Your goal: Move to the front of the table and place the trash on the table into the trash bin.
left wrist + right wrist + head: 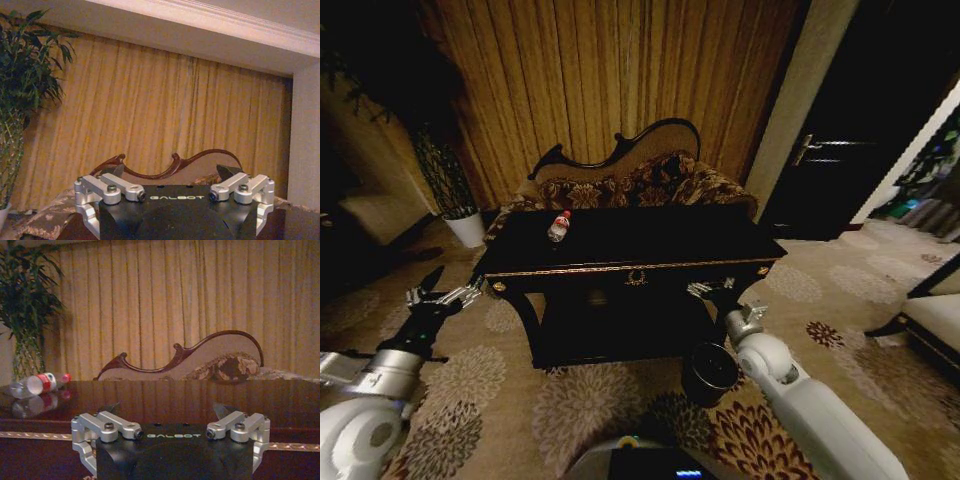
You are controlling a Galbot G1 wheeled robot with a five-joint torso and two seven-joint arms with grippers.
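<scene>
The glossy black table (pixel 650 240) with gold trim stands straight ahead. On its far left part lies a piece of trash, a clear plastic bottle (pixel 558 226) with a red cap and label, on its side; it also appears in the right wrist view (pixel 38 384), mirrored in the tabletop (pixel 175 400). The dark round trash bin (pixel 710 372) sits on the carpet below the table's front right corner. My left gripper (pixel 445 286) (pixel 172 172) hangs open left of the table, holding nothing. My right gripper (pixel 714 289) (pixel 166 409) is open at the front edge, above the bin.
A floral sofa (pixel 640 180) with a curved dark frame backs the table, with gold curtains (pixel 610 70) behind it. A white plant pot (pixel 467 228) stands at the left. A dark door (pixel 840 150) and another seat (pixel 935 320) are at the right. Patterned carpet (pixel 490 380) surrounds the table.
</scene>
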